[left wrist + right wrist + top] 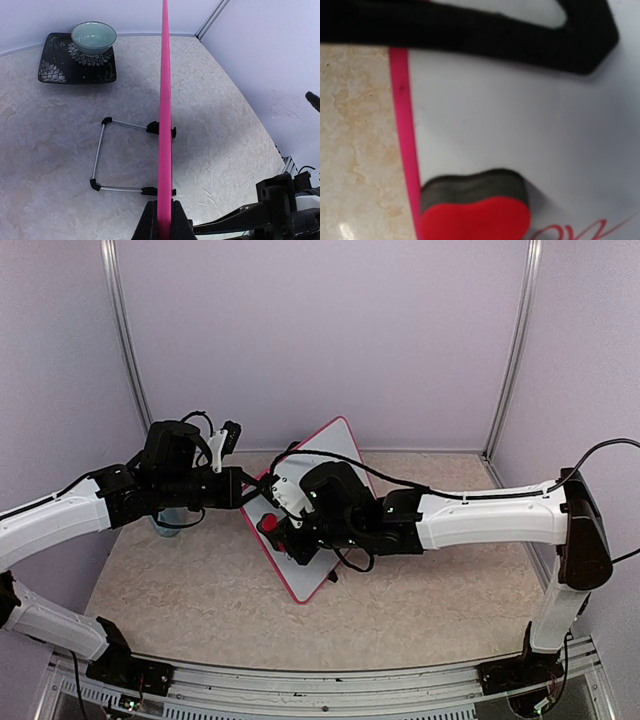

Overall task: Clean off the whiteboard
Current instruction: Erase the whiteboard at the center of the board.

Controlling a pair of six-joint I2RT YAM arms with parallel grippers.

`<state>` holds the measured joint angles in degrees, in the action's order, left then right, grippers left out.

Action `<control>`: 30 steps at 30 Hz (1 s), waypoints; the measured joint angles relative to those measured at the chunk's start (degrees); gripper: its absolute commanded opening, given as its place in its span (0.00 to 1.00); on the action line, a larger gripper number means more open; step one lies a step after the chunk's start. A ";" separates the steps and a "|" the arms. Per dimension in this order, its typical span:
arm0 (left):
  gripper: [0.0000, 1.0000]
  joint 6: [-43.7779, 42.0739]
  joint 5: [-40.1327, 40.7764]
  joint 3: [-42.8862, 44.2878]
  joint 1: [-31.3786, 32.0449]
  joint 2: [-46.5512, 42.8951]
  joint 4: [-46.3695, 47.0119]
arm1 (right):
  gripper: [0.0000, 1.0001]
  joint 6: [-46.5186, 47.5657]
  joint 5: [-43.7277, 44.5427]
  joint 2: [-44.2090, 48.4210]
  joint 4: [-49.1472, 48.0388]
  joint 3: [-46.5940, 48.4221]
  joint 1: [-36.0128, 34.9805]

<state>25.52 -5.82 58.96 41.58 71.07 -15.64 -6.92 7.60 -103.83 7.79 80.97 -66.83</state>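
left pincer (pixel 164 223) clenched on pink-red frame of large white rectangular whiteboard (pixel 325 455); right pincer (pixel 279 529) grasps small red eraser block (pixel 475 217), grey felt against board face

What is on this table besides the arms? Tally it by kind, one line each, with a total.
whiteboard, with its wire stand: 1
eraser: 1
bowl: 1
black tray: 1
Total: 4

White arm links (pixel 480 520), black joints (pixel 585 540), black cables (pixel 392 476)
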 measured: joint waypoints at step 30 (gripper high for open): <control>0.00 0.00 0.26 -0.07 0.09 0.02 0.22 | 0.00 1.25 -0.26 -0.48 3.52 3.08 2.36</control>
<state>25.52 -5.56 58.89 41.67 71.09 -15.42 -5.67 7.33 -104.31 11.31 84.05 -64.47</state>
